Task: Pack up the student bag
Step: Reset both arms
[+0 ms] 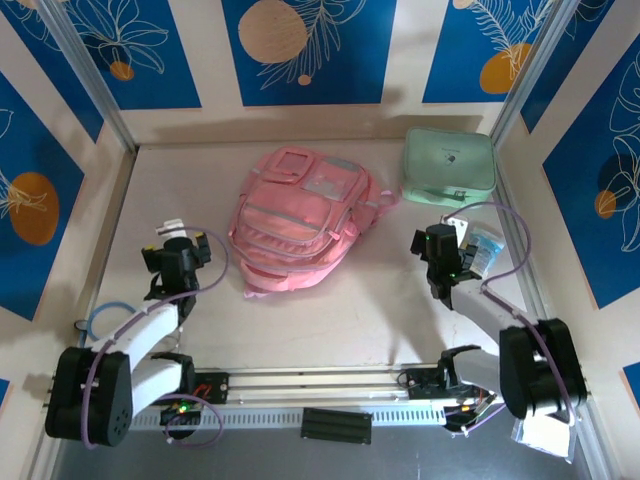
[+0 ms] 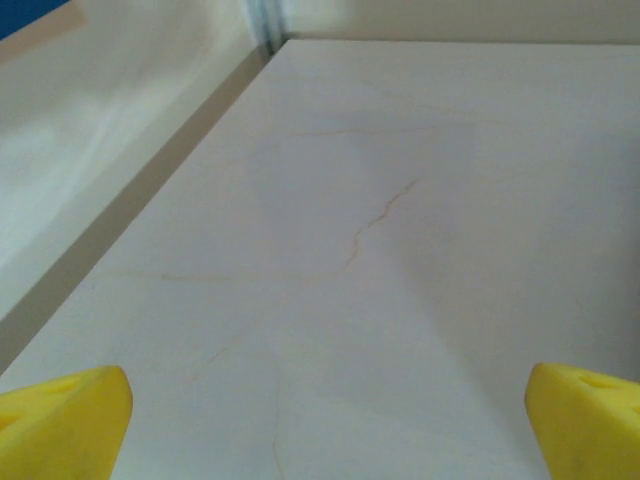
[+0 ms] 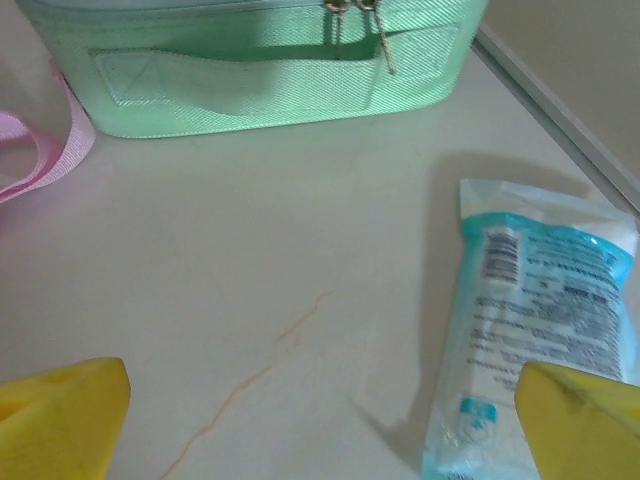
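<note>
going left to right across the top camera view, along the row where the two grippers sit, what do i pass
left gripper → student bag → right gripper → blue and white packet

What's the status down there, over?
Both open: left end effector over table, right end effector by blue-white packet. Pink student bag flat mid-table, apart from both. Beside it, mint green case; nothing blocking.
</note>
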Robot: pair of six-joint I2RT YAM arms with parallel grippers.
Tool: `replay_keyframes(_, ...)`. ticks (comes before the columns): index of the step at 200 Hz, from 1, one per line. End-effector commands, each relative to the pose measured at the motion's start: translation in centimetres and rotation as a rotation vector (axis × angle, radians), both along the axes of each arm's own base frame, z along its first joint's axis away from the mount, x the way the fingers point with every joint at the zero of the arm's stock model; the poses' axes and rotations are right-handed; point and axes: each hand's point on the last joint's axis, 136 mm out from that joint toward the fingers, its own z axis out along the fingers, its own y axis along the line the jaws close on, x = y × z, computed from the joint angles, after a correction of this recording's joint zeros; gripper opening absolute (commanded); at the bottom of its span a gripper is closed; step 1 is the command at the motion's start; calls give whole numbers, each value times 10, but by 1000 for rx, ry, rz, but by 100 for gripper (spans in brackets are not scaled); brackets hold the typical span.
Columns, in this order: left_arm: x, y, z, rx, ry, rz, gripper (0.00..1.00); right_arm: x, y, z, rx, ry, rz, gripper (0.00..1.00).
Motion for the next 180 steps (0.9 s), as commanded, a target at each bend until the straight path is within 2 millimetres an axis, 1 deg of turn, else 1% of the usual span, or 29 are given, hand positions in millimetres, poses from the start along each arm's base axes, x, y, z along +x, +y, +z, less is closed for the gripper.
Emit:
replay_keyframes(1, 20, -15, 30, 48, -155, -131, 100, 27, 15, 24, -76, -144, 109, 100)
replay_keyframes(16, 25, -25, 26, 35, -167, -187, 100, 35, 28, 32, -93, -204, 193, 99)
replay_keyframes(41, 35, -40, 9, 19, -153, -276, 100, 41, 39, 29, -24, -237, 277, 99)
replay_keyframes(63, 42, -42, -3, 11, -164, -285, 100, 45, 43, 31, -6, -273, 333, 99)
replay_keyframes(74, 44, -43, -6, 9, -171, -289, 100, 47, 43, 29, 10, -275, 351, 99)
replay_keyframes(84, 46, -37, -9, 1, -172, -251, 100, 48, 42, 27, 24, -281, 361, 99)
replay_keyframes(100, 51, -36, -13, 4, -152, -242, 100, 50, 43, 22, 41, -290, 385, 99)
replay_keyframes(134, 55, -36, -16, -4, -122, -237, 100, 57, 39, 3, 59, -268, 375, 99)
replay_keyframes(163, 56, -36, -16, -1, -121, -238, 100, 63, 39, 1, 66, -239, 372, 99)
replay_keyframes(180, 55, -43, -21, -4, -116, -282, 100, 64, 37, -1, 75, -228, 367, 99)
